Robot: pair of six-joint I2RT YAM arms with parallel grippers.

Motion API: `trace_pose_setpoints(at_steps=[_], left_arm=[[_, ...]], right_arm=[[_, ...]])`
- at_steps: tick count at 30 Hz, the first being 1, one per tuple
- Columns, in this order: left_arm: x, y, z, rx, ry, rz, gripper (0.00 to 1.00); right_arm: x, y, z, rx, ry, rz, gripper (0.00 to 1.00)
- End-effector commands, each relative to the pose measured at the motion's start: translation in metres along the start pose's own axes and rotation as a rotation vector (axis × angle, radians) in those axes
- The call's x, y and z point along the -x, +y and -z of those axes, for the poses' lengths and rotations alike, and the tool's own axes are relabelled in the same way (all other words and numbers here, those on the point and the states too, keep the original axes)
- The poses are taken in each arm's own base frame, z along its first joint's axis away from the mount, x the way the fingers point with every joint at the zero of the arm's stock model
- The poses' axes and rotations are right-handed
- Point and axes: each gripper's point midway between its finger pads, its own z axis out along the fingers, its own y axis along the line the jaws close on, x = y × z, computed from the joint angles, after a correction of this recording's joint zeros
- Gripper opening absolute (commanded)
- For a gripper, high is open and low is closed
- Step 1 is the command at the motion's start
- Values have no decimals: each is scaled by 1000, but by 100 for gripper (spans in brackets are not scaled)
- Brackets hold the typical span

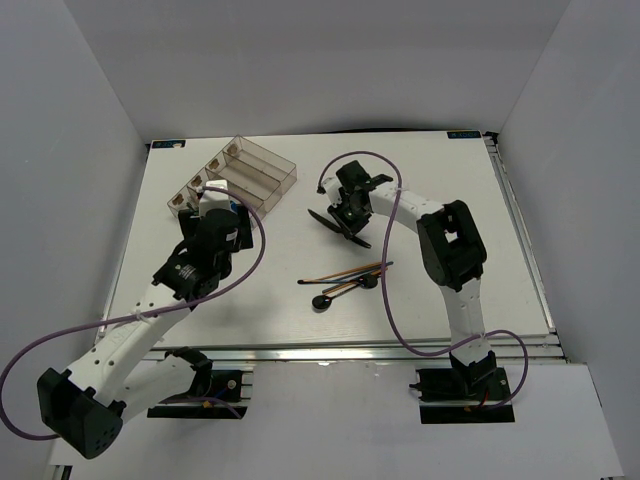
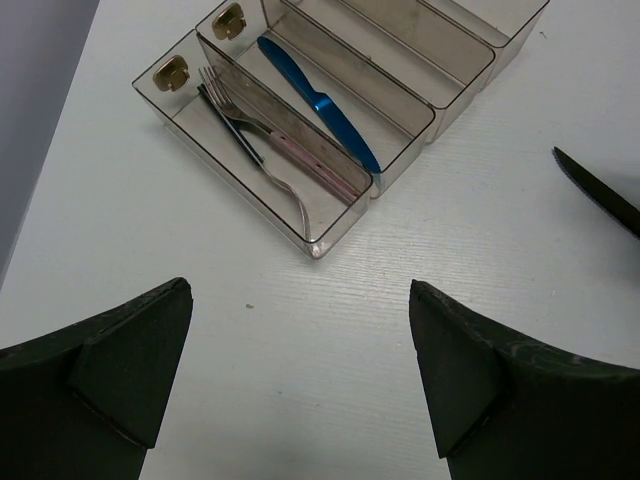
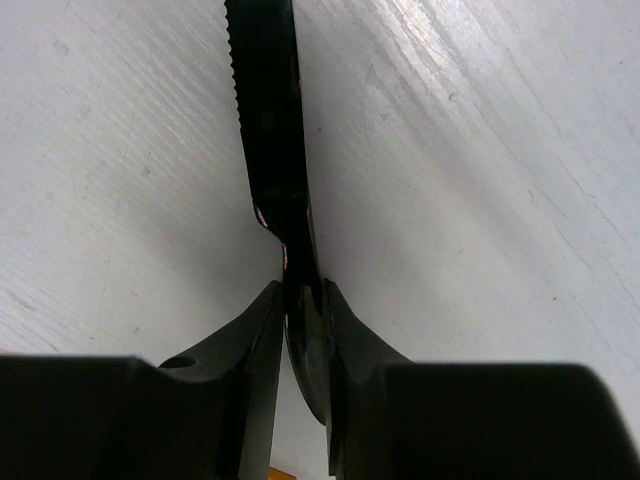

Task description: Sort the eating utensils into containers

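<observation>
White tabletop [image 3: 480,150] backs the black knife [image 3: 268,120], clamped inside the right pincer [image 3: 300,292].

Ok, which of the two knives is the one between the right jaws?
The black serrated knife, pinched at its handle between the right jaws. The blue knife lies in the tray, in the compartment beside the forks.

Clear tray [image 2: 318,243] holds forks [image 2: 285,150], blue knife [image 2: 320,100]; right claw [image 3: 300,295] pinches black knife [image 3: 268,100]; chopsticks [image 1: 345,272], spoons [image 1: 322,303] lie loose.

Right hand [image 3: 299,292] pinching black serrated knife [image 3: 265,100], white table [image 3: 480,150]
</observation>
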Motion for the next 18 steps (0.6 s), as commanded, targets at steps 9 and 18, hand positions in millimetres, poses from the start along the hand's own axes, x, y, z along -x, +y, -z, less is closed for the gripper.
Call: trace_pose_setpoints(at_steps=[9, 18], left_arm=[[4, -11, 4, -63, -4, 57, 98], [-1, -68, 12, -339, 24, 314, 98]], right_arm=[[-51, 35, 13, 28, -24, -253, 0], [-25, 38, 39, 40, -152, -265, 0]])
